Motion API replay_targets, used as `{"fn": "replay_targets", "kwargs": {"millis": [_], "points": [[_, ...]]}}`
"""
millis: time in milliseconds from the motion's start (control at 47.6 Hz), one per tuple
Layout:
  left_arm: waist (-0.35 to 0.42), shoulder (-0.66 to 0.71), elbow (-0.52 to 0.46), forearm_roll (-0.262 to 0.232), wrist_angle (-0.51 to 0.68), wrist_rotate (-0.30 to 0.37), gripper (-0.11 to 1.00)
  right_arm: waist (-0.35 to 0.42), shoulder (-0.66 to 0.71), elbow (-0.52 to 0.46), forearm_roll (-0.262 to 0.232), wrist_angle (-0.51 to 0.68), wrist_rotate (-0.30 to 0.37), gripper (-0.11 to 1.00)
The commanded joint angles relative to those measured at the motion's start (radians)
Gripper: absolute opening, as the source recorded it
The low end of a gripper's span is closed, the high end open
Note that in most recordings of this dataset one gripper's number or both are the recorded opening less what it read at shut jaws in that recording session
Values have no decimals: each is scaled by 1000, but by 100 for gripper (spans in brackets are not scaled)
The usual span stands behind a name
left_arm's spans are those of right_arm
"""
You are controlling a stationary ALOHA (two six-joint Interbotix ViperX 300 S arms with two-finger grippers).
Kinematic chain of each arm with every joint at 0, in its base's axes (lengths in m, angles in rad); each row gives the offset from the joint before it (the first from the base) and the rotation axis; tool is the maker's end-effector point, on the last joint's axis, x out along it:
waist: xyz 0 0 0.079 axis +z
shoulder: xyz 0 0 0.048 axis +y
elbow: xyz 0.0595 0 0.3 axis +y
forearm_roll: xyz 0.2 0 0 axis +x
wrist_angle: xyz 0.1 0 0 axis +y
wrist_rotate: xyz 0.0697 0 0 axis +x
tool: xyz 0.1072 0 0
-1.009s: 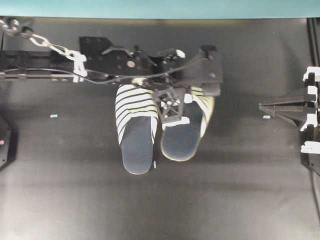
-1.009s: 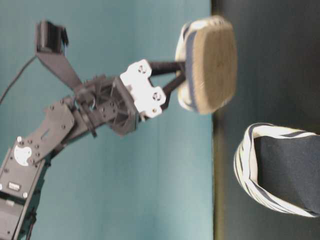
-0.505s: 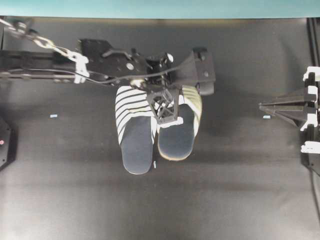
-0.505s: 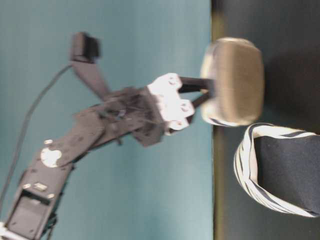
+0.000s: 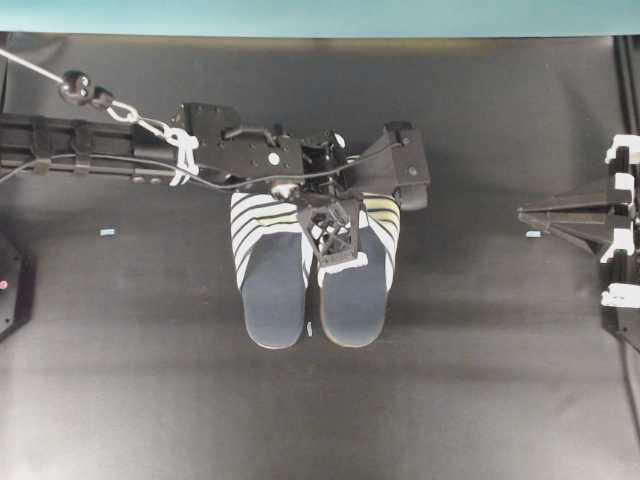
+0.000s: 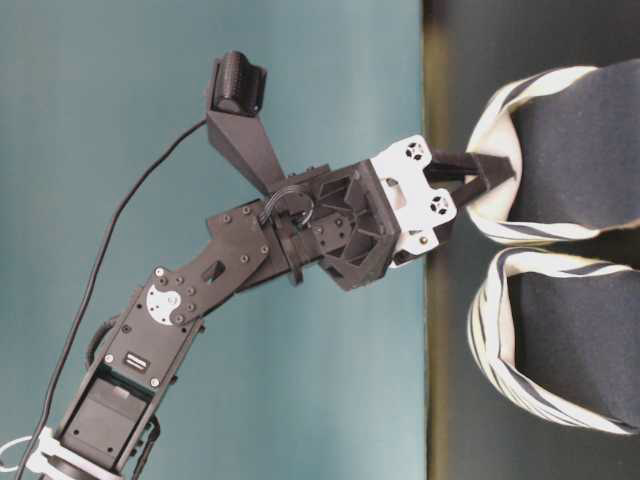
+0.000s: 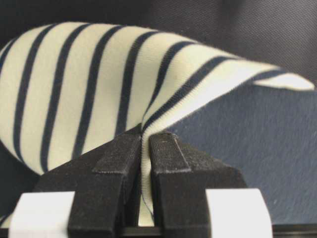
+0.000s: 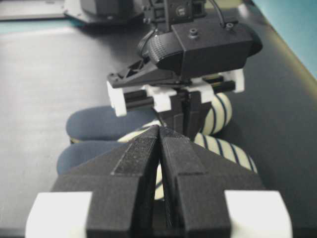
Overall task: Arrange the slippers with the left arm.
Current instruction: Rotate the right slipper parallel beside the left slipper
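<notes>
Two cream slippers with navy stripes and navy insoles lie side by side on the black table. One slipper is on the left and the other slipper is on the right, heels toward the front. My left gripper reaches in from the left and is shut on the edge of the right slipper's striped upper; the fabric is pinched between its fingers. The table-level view shows this pinch on the slipper, next to its mate. My right gripper is shut and empty at the right edge.
A teal wall runs along the table's back edge. The left arm spans the back left. Small pale marks lie on the black table. The right wrist view looks past the right gripper at the left wrist housing.
The held slipper was up in the air and tilted. It has come down and leftward and now lies flat, close beside the other slipper, with my left gripper still shut on it.
</notes>
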Motion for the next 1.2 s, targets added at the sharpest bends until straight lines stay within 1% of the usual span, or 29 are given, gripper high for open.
{"fn": "replay_targets", "kwargs": {"millis": [0, 294, 357, 378, 462, 547, 610, 652, 694, 736, 862, 1051, 1177], "points": [[-8, -8, -2, 3, -6, -2, 1, -2, 5, -6, 2, -9, 6, -1], [-18, -8, 3, 3, -6, -3, 2, -2, 5, -5, 2, -12, 6, -1], [-20, -8, 6, 2, -6, -3, 6, -2, 5, -5, 0, -11, 6, -1], [-21, -6, 6, 2, -6, -3, 9, -2, 5, -5, 2, -12, 6, -1], [-25, -8, 8, 2, -5, -9, 29, -2, 5, -5, 2, -11, 6, -1], [-25, -9, 14, 2, -6, -12, 54, -2, 5, -2, 0, -11, 6, -1], [-28, -11, 20, 3, -6, -2, 74, -2, 5, -2, 2, -12, 6, -1], [-28, -11, 23, 3, -8, 0, 82, -2, 5, -3, 2, -12, 6, -1], [-29, -12, 25, 2, -9, 3, 88, -2, 5, -3, 2, -11, 6, -1], [-31, -14, 25, 2, -11, 5, 90, -2, 6, -3, 2, -11, 6, -1], [-41, -35, 25, 2, -17, 26, 87, -2, 5, -2, 2, -11, 6, -1], [-75, -130, 32, 2, -31, 123, 88, -2, 0, -2, 2, -8, 6, -1], [-106, -216, 69, 3, -63, 160, 88, -2, -8, 0, 2, -5, 6, -1]]}}
